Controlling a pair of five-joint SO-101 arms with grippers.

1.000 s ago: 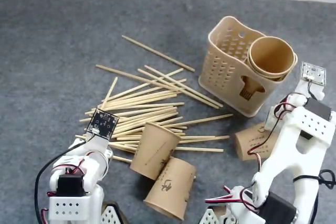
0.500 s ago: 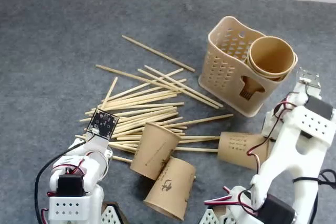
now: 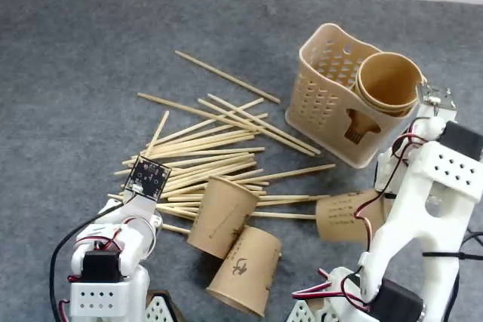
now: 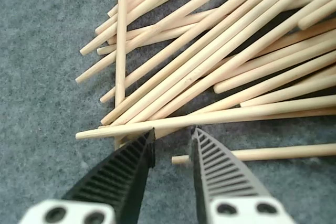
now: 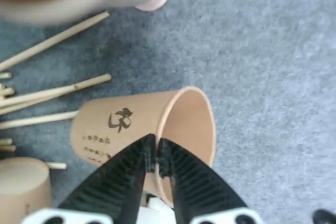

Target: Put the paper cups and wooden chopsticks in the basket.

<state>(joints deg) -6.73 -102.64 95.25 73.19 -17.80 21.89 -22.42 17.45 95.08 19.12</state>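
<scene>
A paper cup (image 5: 121, 124) lies on its side near the basket, and my right gripper (image 5: 156, 153) is shut on its rim, one finger inside the mouth. In the high view this cup (image 3: 343, 216) sits just below the tan basket (image 3: 332, 103), which holds stacked cups (image 3: 389, 81). Two more cups (image 3: 221, 216) (image 3: 245, 271) lie on their sides at the front centre. Wooden chopsticks (image 3: 204, 156) are scattered in a loose pile across the mat. My left gripper (image 4: 172, 142) is open by a narrow gap over the pile's near edge (image 4: 210, 66), with one chopstick's end (image 4: 181, 159) between its tips.
A grey mat (image 3: 75, 73) covers the table, bare at the left and back. A single chopstick (image 3: 226, 77) lies apart behind the pile. The right arm's white body (image 3: 423, 209) stands close to the basket's front corner.
The right arm has drawn its cup leftward from beside its body, and its wrist has risen toward the basket. The left arm has kept still.
</scene>
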